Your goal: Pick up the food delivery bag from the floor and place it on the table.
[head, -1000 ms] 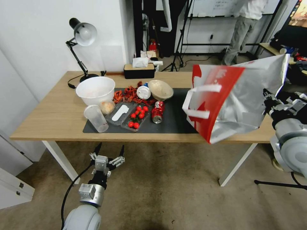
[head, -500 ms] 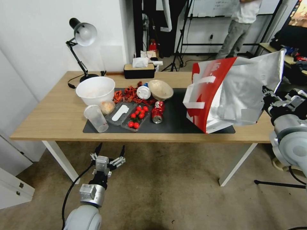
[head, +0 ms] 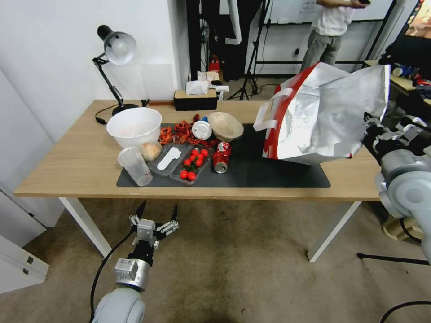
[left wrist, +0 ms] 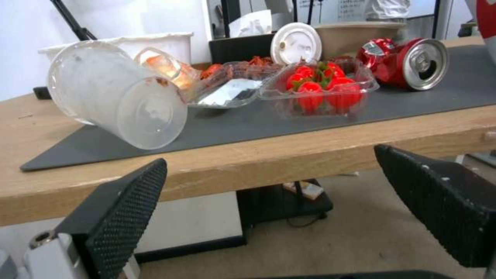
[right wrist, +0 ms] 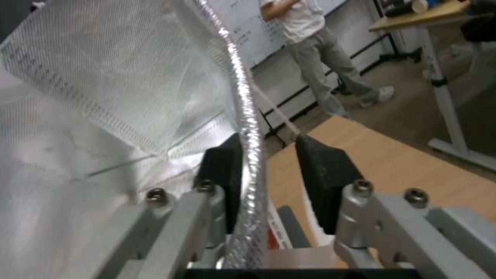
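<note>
The food delivery bag (head: 323, 116), white and red with a silver foil lining and white loop handles, leans tilted over the right end of the table (head: 67, 170). Its bottom edge is at the dark grey mat (head: 251, 175). My right gripper (head: 366, 130) is opening around the bag's upper rim at the right. In the right wrist view the foil rim (right wrist: 248, 147) runs between the black pads (right wrist: 222, 170) of my right gripper (right wrist: 269, 166). My left gripper (head: 155, 213) hangs open and empty, low over the floor (head: 233, 260) before the table's front edge; its left wrist view (left wrist: 269, 159) faces that edge.
On the mat's left half lie a white bowl (head: 134, 126), a tipped clear cup (head: 134, 166), a box of tomatoes (head: 192, 165), a crushed red can (head: 221, 158) and a tan bowl (head: 225, 125). A desk lamp (head: 114, 67) and tissue box (head: 195, 99) stand behind.
The right gripper has carried the bag farther in over the table, from past the front edge onto the mat's right part. The left arm has barely shifted.
</note>
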`<state>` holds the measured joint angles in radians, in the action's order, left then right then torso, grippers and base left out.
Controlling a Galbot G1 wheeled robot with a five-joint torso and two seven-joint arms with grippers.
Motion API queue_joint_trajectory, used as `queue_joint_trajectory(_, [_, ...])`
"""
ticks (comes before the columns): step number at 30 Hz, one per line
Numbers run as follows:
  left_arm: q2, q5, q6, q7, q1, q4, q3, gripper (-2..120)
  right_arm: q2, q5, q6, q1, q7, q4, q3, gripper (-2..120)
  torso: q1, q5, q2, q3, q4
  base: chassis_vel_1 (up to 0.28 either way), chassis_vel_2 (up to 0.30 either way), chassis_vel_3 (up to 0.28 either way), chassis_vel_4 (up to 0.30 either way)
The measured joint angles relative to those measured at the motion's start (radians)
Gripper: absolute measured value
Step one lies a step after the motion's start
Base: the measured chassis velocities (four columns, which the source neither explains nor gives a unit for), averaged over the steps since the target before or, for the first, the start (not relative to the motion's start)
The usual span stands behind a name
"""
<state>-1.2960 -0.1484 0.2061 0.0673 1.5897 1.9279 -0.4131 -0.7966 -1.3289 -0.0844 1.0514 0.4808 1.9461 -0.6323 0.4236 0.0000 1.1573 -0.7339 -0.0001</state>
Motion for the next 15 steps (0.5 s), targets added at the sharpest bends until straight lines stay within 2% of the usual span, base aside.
queue_joint_trajectory(2, [-0.004,0.001,0.002,0.0,0.002,0.0,0.0,100,0.003,0.022,0.026,-0.018,-0.037,-0.029,0.015,43,0.0,0.0,0.0,0.0,0.0,0.0,0.0,0.0,0.0])
queue_joint_trajectory(5, [-0.005,0.002,0.004,0.0,0.004,0.0,0.0,100,0.004,0.029,0.041,-0.031,-0.05,-0.043,0.021,50,0.0,0.0,0.0,0.0,0.0001,0.0,0.0,0.0,0.0])
queue_joint_trajectory(7, [-0.005,0.003,0.006,0.0,0.005,0.0,-0.001,100,0.005,0.04,0.063,-0.042,-0.072,-0.055,0.024,62,0.0,0.0,0.0,0.0,0.0001,0.0,0.0,0.0,0.0])
queue_joint_trajectory(9, [-0.005,0.003,0.007,0.0,0.005,0.0,-0.001,100,0.006,0.042,0.068,-0.044,-0.076,-0.056,0.024,64,0.0,0.0,0.0,0.0,0.0001,0.0,0.0,0.0,0.0])
queue_joint_trajectory(11, [-0.005,0.008,0.011,0.0,0.002,-0.001,-0.002,100,0.008,0.066,0.102,-0.052,-0.089,-0.064,0.027,77,0.0,0.0001,0.0,0.0,0.0,0.0,0.0,0.0,0.0])
queue_joint_trajectory(13, [-0.005,0.01,0.013,0.0,0.002,-0.002,-0.003,100,0.008,0.069,0.106,-0.053,-0.09,-0.065,0.027,78,0.0,0.0001,0.0,0.0,0.0,0.0,0.0,0.0,0.0])
queue_joint_trajectory(15, [-0.006,0.016,0.017,0.0,0.003,-0.003,-0.001,100,0.006,0.103,0.138,-0.063,-0.098,-0.071,0.029,90,0.0,0.0,0.0,0.0,0.0001,0.0,0.0,0.0,0.0])
